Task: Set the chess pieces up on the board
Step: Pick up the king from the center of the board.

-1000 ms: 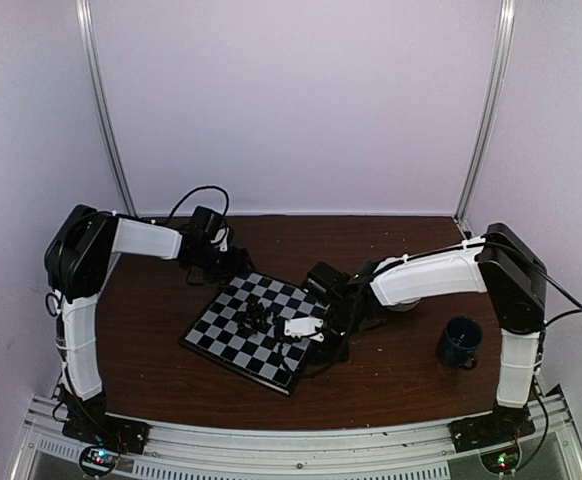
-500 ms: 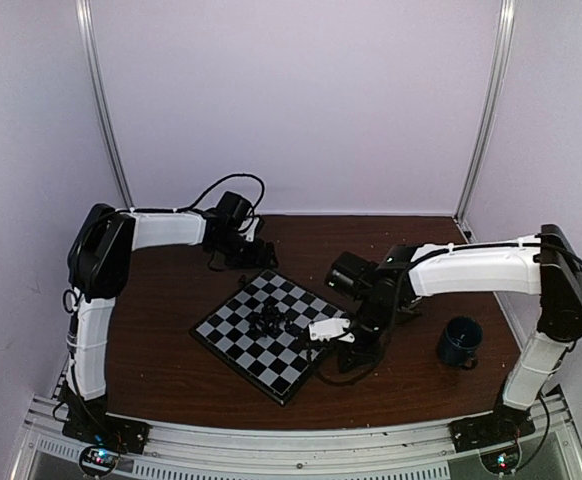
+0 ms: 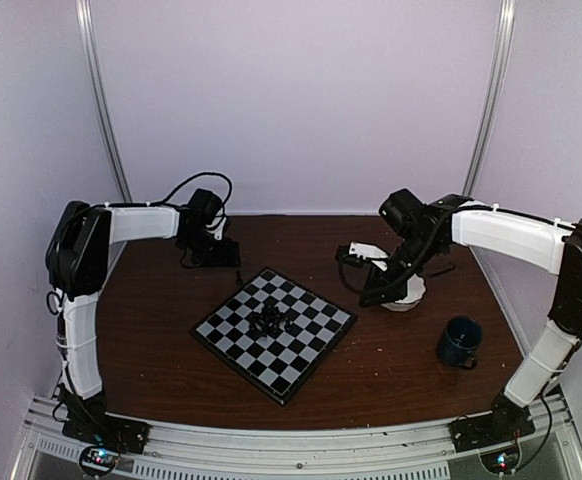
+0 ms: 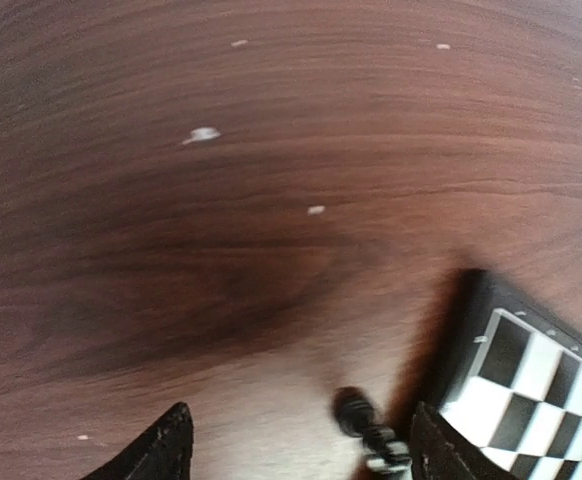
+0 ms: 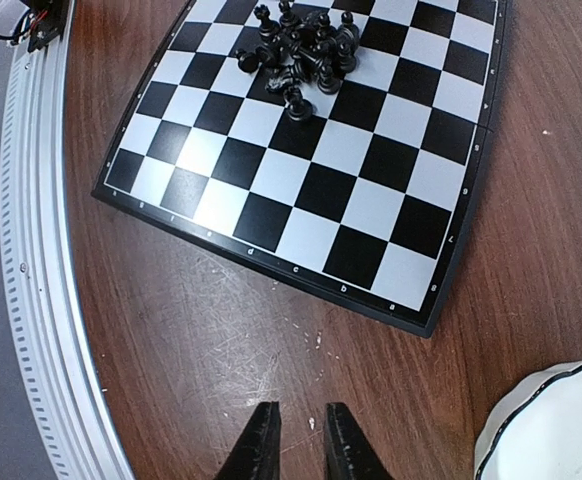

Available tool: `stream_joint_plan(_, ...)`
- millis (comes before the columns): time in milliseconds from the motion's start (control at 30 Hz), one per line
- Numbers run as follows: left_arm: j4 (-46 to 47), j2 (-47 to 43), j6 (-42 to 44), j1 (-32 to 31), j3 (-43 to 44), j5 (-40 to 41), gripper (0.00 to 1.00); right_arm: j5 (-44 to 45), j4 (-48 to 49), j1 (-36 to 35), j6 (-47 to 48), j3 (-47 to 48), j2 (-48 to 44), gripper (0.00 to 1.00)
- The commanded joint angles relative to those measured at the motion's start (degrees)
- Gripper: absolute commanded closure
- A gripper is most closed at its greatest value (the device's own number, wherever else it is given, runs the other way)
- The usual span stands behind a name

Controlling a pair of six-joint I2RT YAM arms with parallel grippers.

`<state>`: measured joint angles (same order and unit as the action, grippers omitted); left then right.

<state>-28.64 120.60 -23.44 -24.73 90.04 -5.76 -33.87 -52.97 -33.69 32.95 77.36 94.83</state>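
Black glossy chess pieces [image 5: 301, 50] huddle touching in the middle of the board [image 5: 356, 195], well ahead of the right hand [image 5: 301, 445], whose fingers [image 5: 263, 440] stand narrowly parted and empty near the white bowl [image 5: 551, 420]. The left hand [image 4: 296, 440] gapes wide over the bench [image 4: 221, 150], a small dark object [image 4: 354, 412], perhaps a stray piece, between its fingers. Reaching into that clump would likely topple neighbours.
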Motion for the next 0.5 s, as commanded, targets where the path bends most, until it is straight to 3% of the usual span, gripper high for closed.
stream_joint_plan(0, 0.58, -3.28, 0.69, 0.43, -1.39, -1.97, 0.30, -2.39, 2.15, 0.36, -2.09, -1.11, -1.48, 0.82)
stream_joint_plan(267, 0.41, -3.79, 0.85, -0.69, -3.08, -3.27, 0.47, -1.95, 4.56, 1.88, -3.33, -4.51, -2.89, 0.82)
stream_joint_plan(467, -0.47, -3.12, 0.59, -1.36, -1.73, -2.90, 0.51, -1.64, 5.44, 2.49, -3.63, -5.92, -3.91, 0.82)
